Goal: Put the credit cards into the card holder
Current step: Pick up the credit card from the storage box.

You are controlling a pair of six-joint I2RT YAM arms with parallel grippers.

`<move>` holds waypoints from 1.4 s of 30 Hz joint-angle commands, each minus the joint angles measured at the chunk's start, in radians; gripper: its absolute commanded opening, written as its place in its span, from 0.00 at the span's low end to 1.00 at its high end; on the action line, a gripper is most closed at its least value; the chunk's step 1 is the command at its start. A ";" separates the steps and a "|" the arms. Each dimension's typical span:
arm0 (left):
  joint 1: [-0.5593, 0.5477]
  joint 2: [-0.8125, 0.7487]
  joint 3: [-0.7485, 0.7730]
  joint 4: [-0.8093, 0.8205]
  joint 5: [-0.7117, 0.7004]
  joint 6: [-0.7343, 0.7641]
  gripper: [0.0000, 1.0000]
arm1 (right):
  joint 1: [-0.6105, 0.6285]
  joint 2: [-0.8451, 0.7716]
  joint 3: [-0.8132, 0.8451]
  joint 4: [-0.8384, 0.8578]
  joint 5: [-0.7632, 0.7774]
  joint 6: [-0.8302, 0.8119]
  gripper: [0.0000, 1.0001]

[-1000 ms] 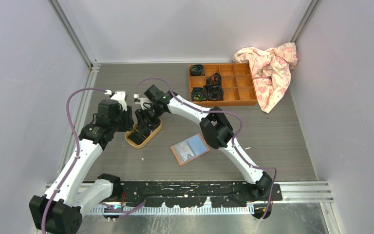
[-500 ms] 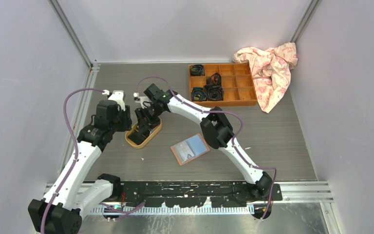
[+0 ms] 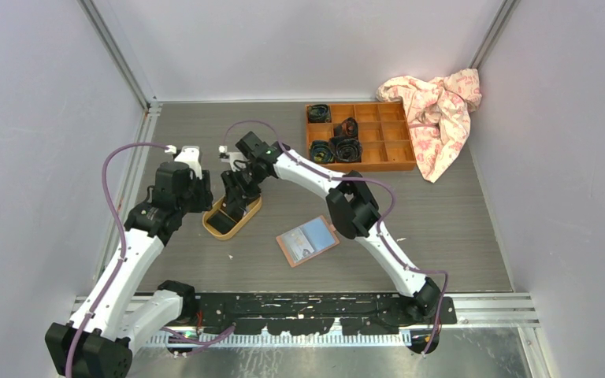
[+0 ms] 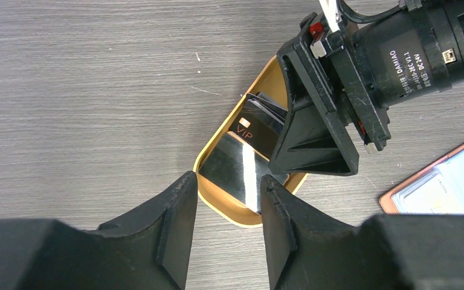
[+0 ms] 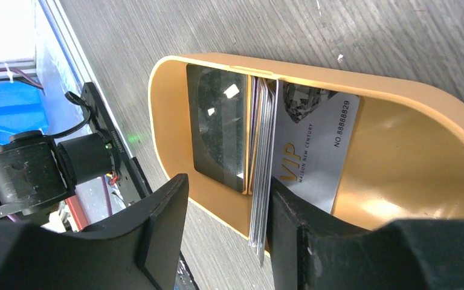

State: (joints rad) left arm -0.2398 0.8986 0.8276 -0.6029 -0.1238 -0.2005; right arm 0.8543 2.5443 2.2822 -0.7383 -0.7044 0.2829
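Between the right fingers (image 5: 157,235), credit cards (image 5: 260,151) stand in the tray (image 5: 411,163).

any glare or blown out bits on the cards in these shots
Left wrist: a white glare streak crosses the glossy dark card in the yellow tray, and the left edge is blown out. Right wrist: small bright spots on a black card, top-left corner overexposed, VIP card readable. Top external: even light, no glare visible.
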 commanded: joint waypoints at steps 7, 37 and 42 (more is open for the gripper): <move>0.006 -0.021 0.015 0.026 -0.017 0.015 0.43 | -0.018 -0.114 -0.003 0.016 -0.016 0.001 0.51; 0.006 -0.016 0.014 0.027 -0.013 0.017 0.43 | -0.055 -0.119 -0.021 0.000 0.042 -0.020 0.42; 0.006 -0.017 0.013 0.028 -0.016 0.017 0.43 | -0.057 -0.124 -0.034 0.000 0.069 -0.033 0.34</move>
State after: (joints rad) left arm -0.2398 0.8974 0.8276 -0.6029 -0.1242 -0.2001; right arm 0.8024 2.5240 2.2528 -0.7395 -0.6571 0.2703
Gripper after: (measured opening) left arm 0.434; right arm 0.366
